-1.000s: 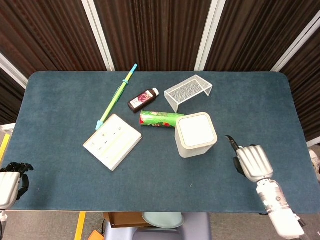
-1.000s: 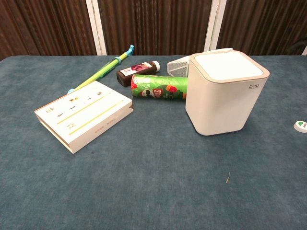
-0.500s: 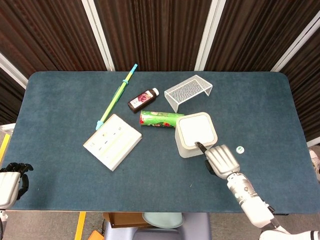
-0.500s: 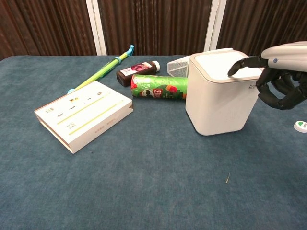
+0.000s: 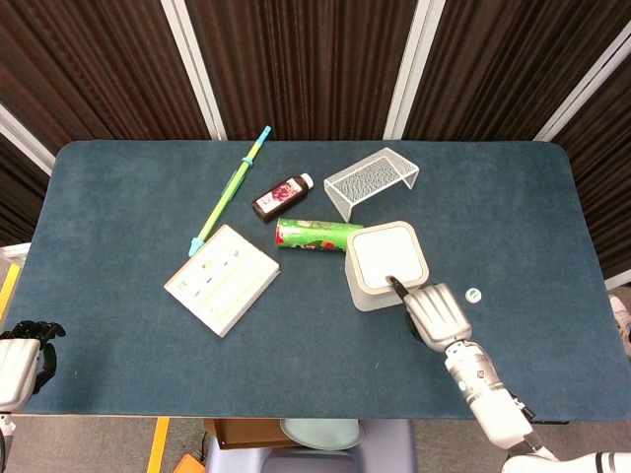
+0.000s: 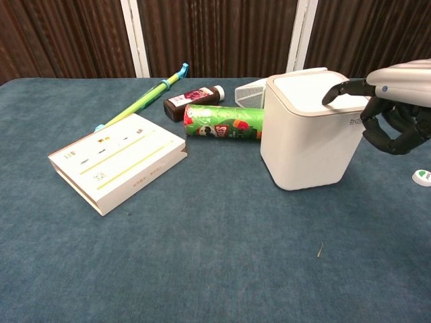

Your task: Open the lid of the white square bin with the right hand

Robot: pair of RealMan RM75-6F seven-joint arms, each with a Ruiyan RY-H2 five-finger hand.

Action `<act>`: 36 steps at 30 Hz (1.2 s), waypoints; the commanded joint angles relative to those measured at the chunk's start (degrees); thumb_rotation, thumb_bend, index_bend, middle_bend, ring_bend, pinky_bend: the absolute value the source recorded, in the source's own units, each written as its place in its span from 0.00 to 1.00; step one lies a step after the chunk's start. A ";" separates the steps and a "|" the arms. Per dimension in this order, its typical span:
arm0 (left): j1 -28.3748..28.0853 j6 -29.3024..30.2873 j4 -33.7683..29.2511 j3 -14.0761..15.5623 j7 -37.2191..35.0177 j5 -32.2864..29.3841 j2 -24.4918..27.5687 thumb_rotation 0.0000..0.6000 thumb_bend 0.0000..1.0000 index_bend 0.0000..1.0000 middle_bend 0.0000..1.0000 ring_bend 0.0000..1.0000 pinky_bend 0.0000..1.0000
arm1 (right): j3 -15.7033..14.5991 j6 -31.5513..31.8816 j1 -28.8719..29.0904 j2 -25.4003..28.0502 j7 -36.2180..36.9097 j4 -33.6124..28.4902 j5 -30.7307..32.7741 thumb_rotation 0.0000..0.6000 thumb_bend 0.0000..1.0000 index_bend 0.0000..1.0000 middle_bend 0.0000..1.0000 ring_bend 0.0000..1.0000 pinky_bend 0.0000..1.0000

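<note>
The white square bin (image 5: 386, 264) stands on the worktop (image 5: 118, 197) right of centre, about midway between front and back, its lid (image 6: 320, 91) closed and flat. The right hand (image 5: 434, 313) reaches over the lid's front right part with 1 finger stretched out and the others curled under, holding nothing. The left hand (image 5: 22, 357) hangs off the front left corner, fingers curled in

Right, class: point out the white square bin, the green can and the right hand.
white square bin (image 6: 306, 141): chest view, front wall.
green can (image 6: 225, 122): chest view, its side.
right hand (image 5: 434, 313): head view, back of hand.
</note>
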 commanded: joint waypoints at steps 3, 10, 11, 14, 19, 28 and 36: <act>-0.02 -0.02 0.04 -0.06 -0.14 -0.08 0.05 1.00 0.73 0.44 0.43 0.33 0.54 | -0.46 1.50 0.19 -0.87 -0.98 0.98 0.21 1.00 0.65 0.26 0.77 0.82 0.70; 0.03 0.10 -0.02 -0.07 -0.33 -0.02 0.14 1.00 0.73 0.43 0.43 0.33 0.54 | -0.83 1.44 0.51 -1.11 -1.05 1.08 1.70 1.00 0.65 0.28 0.77 0.82 0.70; 0.04 0.10 -0.01 -0.05 -0.34 -0.01 0.14 1.00 0.73 0.43 0.43 0.33 0.54 | -0.97 1.22 0.64 -1.13 -1.11 1.24 2.10 1.00 0.65 0.28 0.77 0.82 0.70; 0.05 0.05 -0.02 -0.03 -0.39 -0.03 0.18 1.00 0.73 0.43 0.43 0.33 0.54 | -1.14 0.82 0.95 -1.15 -0.80 1.54 2.93 1.00 0.65 0.28 0.77 0.82 0.70; 0.04 -0.02 0.02 -0.04 -0.38 -0.14 0.18 1.00 0.73 0.44 0.43 0.33 0.54 | -1.37 1.90 0.94 -1.27 -0.49 1.83 1.70 1.00 0.65 0.27 0.77 0.82 0.70; 0.09 0.00 -0.13 -0.01 -0.50 -0.14 0.26 1.00 0.73 0.44 0.43 0.33 0.54 | -4.48 14.64 -5.32 -2.60 0.43 4.90 -17.63 1.00 0.55 0.25 0.76 0.77 0.69; -0.06 -0.50 -0.17 0.11 -0.44 -0.26 0.17 1.00 0.73 0.44 0.43 0.33 0.54 | -3.48 24.77 -10.92 -1.48 2.55 8.36 -29.65 1.00 0.39 0.17 0.42 0.44 0.58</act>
